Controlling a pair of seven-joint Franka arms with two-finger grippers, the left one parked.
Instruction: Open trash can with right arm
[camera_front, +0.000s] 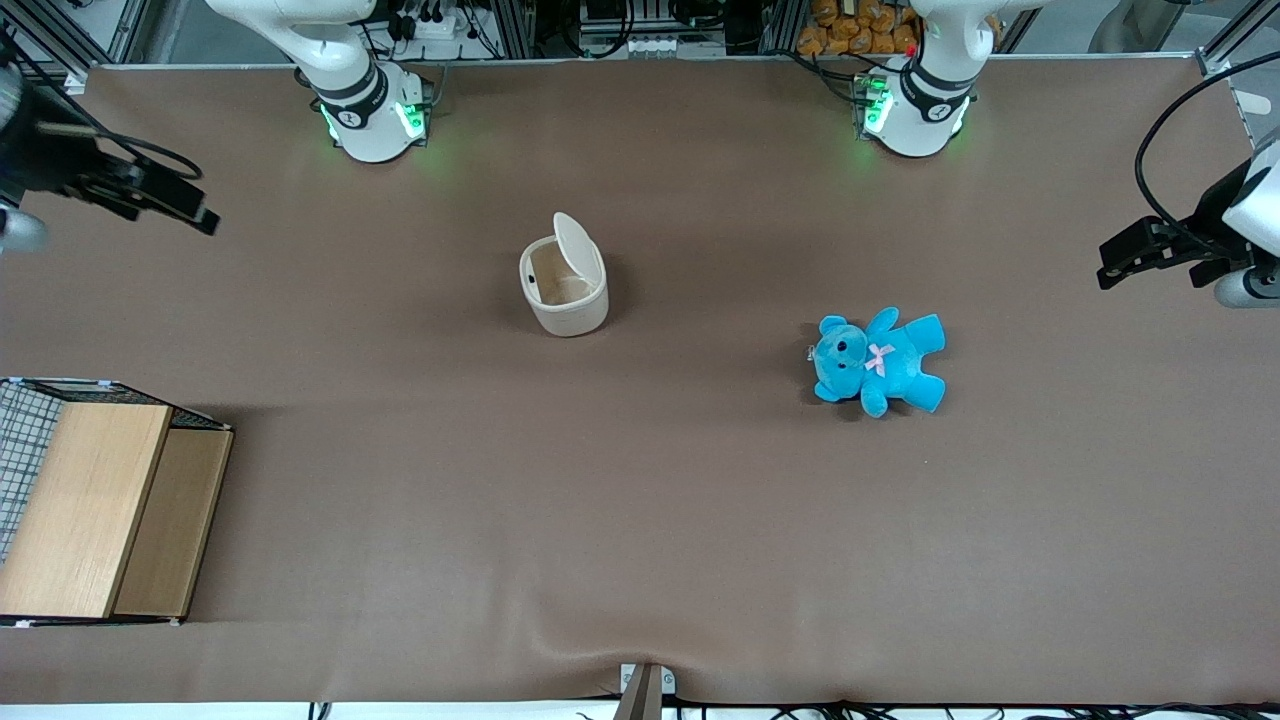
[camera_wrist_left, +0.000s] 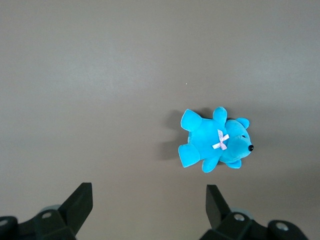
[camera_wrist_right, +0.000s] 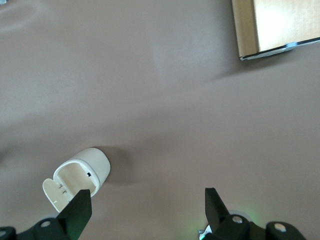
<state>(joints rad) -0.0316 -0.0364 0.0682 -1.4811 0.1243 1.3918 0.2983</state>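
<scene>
The trash can (camera_front: 564, 288) sits centre frame in the front view, its lid (camera_front: 578, 245) tipped up, tan inside showing; my gripper (camera_front: 195, 212), fingers spread and empty, hangs well apart at upper left

I worked in a robotics lab. My base (camera_front: 372, 118) and a twin arm's base (camera_front: 915, 112) were bolted at one edge of a long table (camera_front: 640, 520) under brown cloth, green lights glowing on both. Aluminium framing (camera_front: 500, 25), cables (camera_front: 640, 35) and electronics lined that edge. My gripper (camera_front: 150, 195) hung open above the table's end.
</scene>
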